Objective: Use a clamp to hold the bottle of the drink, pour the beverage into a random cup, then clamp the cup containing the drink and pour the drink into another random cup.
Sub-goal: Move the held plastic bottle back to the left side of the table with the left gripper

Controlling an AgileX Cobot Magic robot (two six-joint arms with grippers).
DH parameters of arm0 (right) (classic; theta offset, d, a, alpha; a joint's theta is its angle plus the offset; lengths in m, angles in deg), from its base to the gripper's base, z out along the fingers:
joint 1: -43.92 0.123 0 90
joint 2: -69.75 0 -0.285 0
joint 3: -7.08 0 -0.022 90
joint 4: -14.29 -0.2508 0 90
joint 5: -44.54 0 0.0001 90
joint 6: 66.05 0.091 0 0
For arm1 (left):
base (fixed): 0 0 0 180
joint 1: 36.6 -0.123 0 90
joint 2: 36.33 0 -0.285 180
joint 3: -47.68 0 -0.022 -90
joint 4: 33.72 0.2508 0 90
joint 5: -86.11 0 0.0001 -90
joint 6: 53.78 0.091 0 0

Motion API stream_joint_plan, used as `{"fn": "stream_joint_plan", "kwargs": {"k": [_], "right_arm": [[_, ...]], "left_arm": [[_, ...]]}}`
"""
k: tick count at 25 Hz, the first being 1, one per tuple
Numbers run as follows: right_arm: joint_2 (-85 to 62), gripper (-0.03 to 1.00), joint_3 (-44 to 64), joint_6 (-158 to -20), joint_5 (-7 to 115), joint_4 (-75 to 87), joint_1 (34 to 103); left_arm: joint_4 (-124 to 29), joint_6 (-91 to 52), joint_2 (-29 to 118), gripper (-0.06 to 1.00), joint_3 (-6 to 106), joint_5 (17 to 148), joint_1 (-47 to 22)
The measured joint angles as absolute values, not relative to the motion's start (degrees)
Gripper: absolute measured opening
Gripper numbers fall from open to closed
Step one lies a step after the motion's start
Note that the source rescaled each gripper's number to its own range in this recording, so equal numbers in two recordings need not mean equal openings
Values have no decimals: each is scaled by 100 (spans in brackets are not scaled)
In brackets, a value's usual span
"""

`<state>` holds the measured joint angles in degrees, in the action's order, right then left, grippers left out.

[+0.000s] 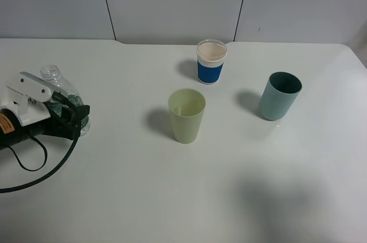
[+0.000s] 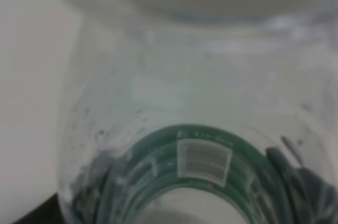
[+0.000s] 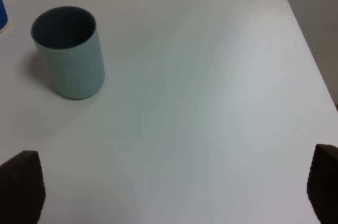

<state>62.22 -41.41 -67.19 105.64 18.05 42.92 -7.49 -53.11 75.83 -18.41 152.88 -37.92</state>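
Bottle (image 2: 200, 92), uncapped, pinched in my left gripper (image 1: 71, 112) near the desk's (image 1: 172, 203) left edge; right gripper (image 3: 171, 187) spread. I'd worry: thin wall buckles, bottle slips, drink spills short of pale-green cup (image 1: 187, 116).

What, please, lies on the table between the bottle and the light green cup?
Nothing: in the high view the table is bare between the bottle and the light green cup.

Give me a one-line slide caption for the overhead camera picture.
Left gripper clamps the uncapped clear bottle at far left; pale green cup, blue-banded paper cup and teal tumbler stand upright.
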Motion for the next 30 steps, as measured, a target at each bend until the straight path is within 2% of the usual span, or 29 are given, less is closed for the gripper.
{"fn": "stream_joint_plan", "kwargs": {"k": [13,14,15,16,17,18,20,23,28,30], "right_arm": [[6222,100,-4141,-6719,10564,1805,4292],[6222,100,-4141,-6719,10564,1805,4292],[6222,100,-4141,-6719,10564,1805,4292],[6222,100,-4141,-6719,10564,1805,4292],[6222,100,-4141,-6719,10564,1805,4292],[6222,100,-4141,-6719,10564,1805,4292],[6222,100,-4141,-6719,10564,1805,4292],[6222,100,-4141,-6719,10564,1805,4292],[6222,100,-4141,-6719,10564,1805,4292],[6222,100,-4141,-6719,10564,1805,4292]], "left_arm": [[-735,-5311,7627,8,-1841,15288,-3792],[-728,-5311,7627,10,-1841,15288,-3792],[-728,-5311,7627,13,-1841,15288,-3792],[-728,-5311,7627,25,-1841,15288,-3792],[-728,-5311,7627,38,-1841,15288,-3792],[-728,-5311,7627,59,-1841,15288,-3792],[-728,-5311,7627,89,-1841,15288,-3792],[-728,-5311,7627,97,-1841,15288,-3792],[-728,-5569,7543,98,-1866,15205,-3792],[-763,-5890,6917,99,-2131,14943,-3792]]}}
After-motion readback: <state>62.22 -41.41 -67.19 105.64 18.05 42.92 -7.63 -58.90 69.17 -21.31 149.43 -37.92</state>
